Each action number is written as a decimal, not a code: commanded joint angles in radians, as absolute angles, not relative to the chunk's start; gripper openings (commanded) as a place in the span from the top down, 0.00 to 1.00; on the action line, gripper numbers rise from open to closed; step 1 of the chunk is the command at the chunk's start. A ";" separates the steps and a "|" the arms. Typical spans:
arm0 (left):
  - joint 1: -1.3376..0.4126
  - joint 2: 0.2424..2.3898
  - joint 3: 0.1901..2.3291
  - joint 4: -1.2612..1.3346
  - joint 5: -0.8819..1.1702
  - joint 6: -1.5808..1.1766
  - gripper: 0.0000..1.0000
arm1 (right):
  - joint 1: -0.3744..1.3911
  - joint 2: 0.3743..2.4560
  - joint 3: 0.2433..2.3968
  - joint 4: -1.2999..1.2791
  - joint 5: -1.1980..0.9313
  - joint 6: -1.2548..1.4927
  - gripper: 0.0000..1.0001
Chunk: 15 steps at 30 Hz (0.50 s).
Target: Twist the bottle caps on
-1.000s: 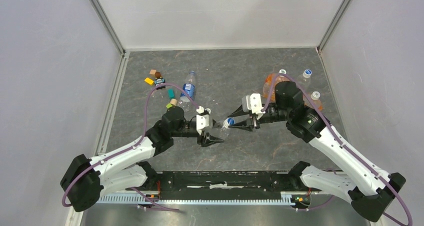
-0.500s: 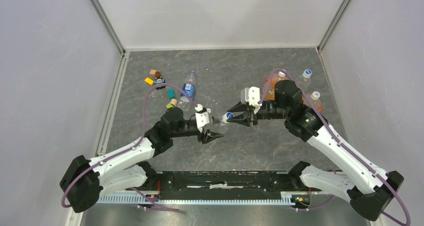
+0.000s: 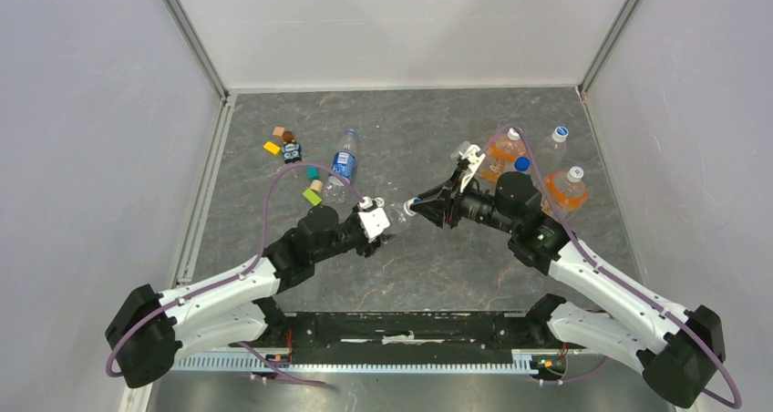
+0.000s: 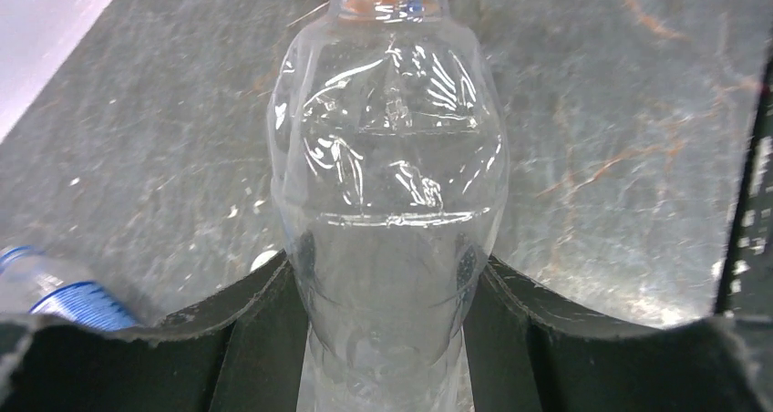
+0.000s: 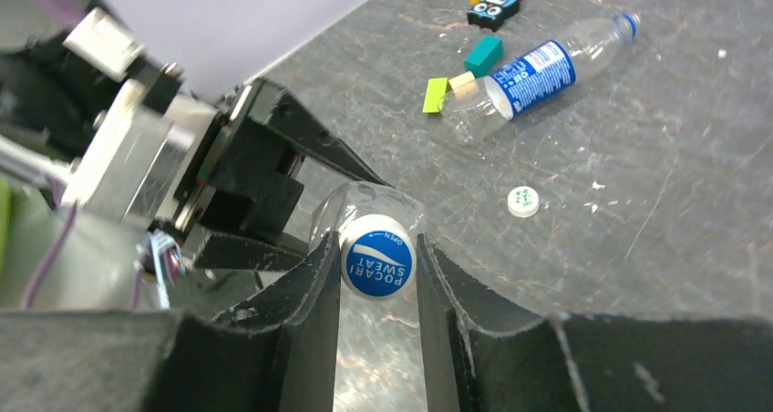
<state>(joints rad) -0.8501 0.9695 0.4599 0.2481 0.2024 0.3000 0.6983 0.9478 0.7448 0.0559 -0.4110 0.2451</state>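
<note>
Since a second ago both arms have been drawn in toward the middle of the counter and the right wrist has been rolled over, while cap and bottle have stayed together. The clear bottle is clamped round its body by the left tool and held off the counter, its neck pointed at the right arm. The cap – white, with a blue printed top – is pinched between the fingers of the right tool at the bottle's mouth; whether the threads are engaged cannot be told.

A loose cap is left on the counter, near the labelled bottle lying on its side.

If the cap is turned while tilted, cross-threading is likely. The thin bottle may also be spun or crushed in the left tool's grip – and the cap may be lost from the narrow pinch.
</note>
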 commanded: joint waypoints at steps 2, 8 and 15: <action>-0.879 0.913 0.480 0.319 -0.045 0.454 0.98 | 0.716 0.900 0.591 0.203 -0.208 0.604 0.89; -0.966 0.929 0.465 0.324 -0.186 0.579 0.98 | 0.780 0.870 0.500 0.278 -0.033 0.824 0.88; -1.036 0.941 0.451 0.331 -0.304 0.689 0.98 | 0.841 0.908 0.514 0.320 0.014 0.907 0.73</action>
